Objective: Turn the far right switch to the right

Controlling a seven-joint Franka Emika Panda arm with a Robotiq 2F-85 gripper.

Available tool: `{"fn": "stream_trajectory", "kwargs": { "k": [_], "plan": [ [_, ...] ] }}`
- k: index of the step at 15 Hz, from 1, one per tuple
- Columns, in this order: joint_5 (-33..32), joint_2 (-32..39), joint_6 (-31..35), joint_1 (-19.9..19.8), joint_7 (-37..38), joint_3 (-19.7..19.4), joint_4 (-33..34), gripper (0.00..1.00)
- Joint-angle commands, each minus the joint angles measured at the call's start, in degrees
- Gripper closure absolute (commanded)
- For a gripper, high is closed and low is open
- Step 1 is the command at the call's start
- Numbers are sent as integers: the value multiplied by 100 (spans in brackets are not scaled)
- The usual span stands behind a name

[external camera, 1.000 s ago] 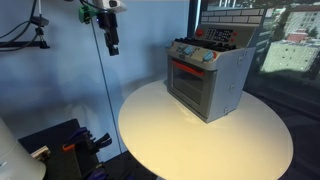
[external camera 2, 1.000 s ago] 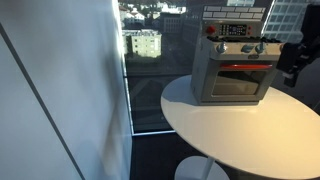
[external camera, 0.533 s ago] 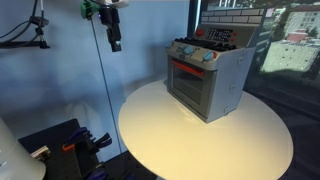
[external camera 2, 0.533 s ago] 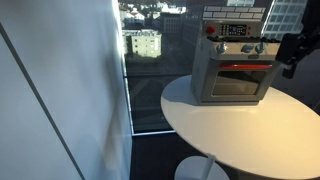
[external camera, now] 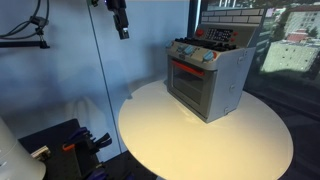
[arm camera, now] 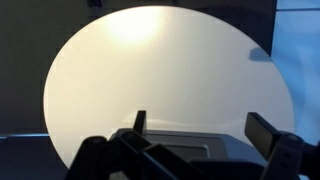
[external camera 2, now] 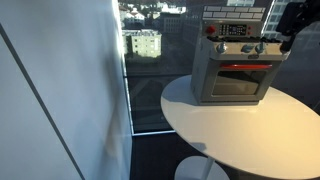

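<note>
Wrist view: gripper (arm camera: 200, 126), fingers spread wide, faces the round table (arm camera: 100, 80); in an exterior view the far right switch (external camera: 209, 57) lies well apart and lower, on the toy oven (external camera: 225, 85).

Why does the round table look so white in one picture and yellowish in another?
In the wrist view the table is washed out by glare, brightest near its top edge, with the gripper dark against it; in an exterior view the table looks cream under softer, even light.
</note>
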Motion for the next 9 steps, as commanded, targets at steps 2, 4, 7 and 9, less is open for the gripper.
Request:
{"fn": "stream_trajectory", "kwargs": {
  "k": [2, 4, 7, 9],
  "plan": [
    [-96, -109, 140, -111, 82, -209, 271, 0],
    [-114, -166, 340, -184, 87, -294, 277, 0],
    [-80, -268, 727, -311, 81, -432, 202, 0],
    [-78, -334, 996, -408, 100, -522, 140, 0]
  ]
}}
